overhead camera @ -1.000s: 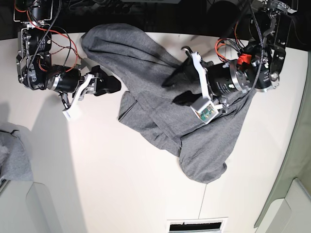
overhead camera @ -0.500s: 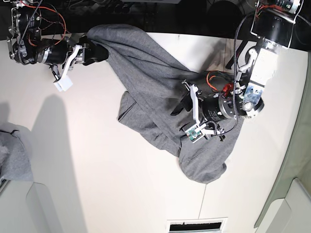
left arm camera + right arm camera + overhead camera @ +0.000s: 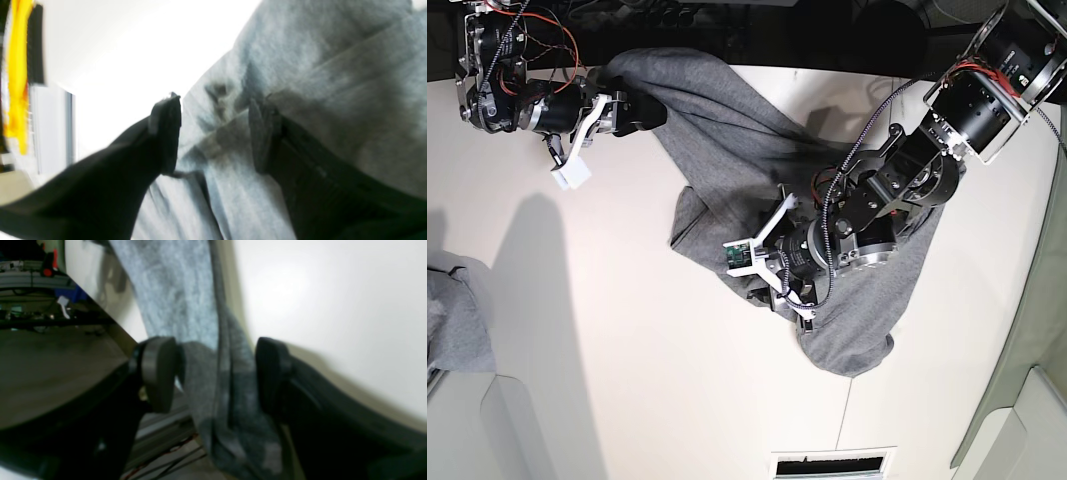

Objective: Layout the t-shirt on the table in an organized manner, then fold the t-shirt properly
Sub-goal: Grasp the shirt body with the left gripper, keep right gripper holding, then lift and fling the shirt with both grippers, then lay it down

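Both pincers are part open: left pincer (image 3: 765,292) over t-shirt (image 3: 757,160) hem, right pincer (image 3: 645,112) straddling its rear edge.

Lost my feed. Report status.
Left gripper open over crumpled heather-grey cotton t-shirt. Right gripper open astride its far edge. Shirt unfolded on white table.

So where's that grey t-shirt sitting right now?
In the base view the t-shirt lies crumpled across the upper middle of the white table, stretching from the rear edge near the right end effector toward the left end effector.
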Motion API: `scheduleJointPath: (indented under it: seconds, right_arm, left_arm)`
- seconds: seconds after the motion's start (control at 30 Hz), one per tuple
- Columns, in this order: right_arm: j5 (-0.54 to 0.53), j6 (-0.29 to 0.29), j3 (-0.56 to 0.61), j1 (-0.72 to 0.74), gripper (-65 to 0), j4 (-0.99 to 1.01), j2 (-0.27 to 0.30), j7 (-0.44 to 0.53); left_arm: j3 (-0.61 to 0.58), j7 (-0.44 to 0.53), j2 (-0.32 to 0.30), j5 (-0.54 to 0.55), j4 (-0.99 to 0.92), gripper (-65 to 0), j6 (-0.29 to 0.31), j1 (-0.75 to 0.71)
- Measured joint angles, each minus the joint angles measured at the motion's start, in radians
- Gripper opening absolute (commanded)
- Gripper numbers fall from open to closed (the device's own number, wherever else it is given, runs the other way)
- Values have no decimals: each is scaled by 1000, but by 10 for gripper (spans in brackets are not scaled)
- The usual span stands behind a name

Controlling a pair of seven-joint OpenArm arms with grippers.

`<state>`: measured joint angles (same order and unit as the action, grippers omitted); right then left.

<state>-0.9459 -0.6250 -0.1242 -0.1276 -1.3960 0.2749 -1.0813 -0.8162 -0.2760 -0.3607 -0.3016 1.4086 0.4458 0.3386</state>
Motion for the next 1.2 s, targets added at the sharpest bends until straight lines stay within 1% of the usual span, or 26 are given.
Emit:
scheduleJointPath:
  seconds: [0.2,0.33,0.37,0.43,0.5,0.57,0.63,0.73,0.83,0.9,1.03,1.07,1.1,1.13,1.17,1.2]
  right_arm:
    - [4,0,0,0,-281,0,0,0]
    - [4,0,0,0,-281,0,0,0]
    - [4,0,0,0,-281,0,0,0]
    - [5,0,0,0,-281,0,0,0]
    - [4,0,0,0,-281,0,0,-1]
    - [4,0,0,0,-281,0,0,-1]
    - [4,0,0,0,-281,0,0,-1]
    - [5,0,0,0,-281,0,0,-1]
    - [5,0,0,0,-281,0,0,2]
    - [5,0,0,0,-281,0,0,3]
    - [5,0,0,0,-281,0,0,3]
    - [5,0,0,0,-282,0,-1,3]
    - [5,0,0,0,-282,0,-1,3]
    - [5,0,0,0,-286,0,-1,3]
    - [5,0,0,0,-309,0,0,3]
    - [5,0,0,0,-350,0,0,3]
  left_arm:
    - [-161,47,-1,-51,-162,-300,-1,108]
    - [-204,67,-1,-61,-242,-300,8,157]
    - [-204,68,-3,-76,-242,-300,29,162]
    - [-204,67,-11,-77,-241,-307,96,172]
    - [-204,68,-26,-75,-229,-307,150,171]
    - [-205,67,-50,-50,-201,-307,189,171]
    - [-206,64,-83,-38,-159,-307,214,171]
    - [-206,69,-119,-39,-105,-307,214,169]
    - [-206,83,-121,-38,-100,-307,214,168]
    - [-206,83,-119,-38,-99,-307,226,163]
    - [-206,102,-119,-35,-100,-313,216,155]
    - [-206,101,-119,-37,-100,-338,203,156]
    - [-206,101,-119,-42,-100,-381,196,157]
    - [-206,102,-119,-47,-100,-444,196,158]
    - [-206,102,-119,-49,-100,-515,196,158]
    - [-206,101,-119,-49,-100,-576,197,157]
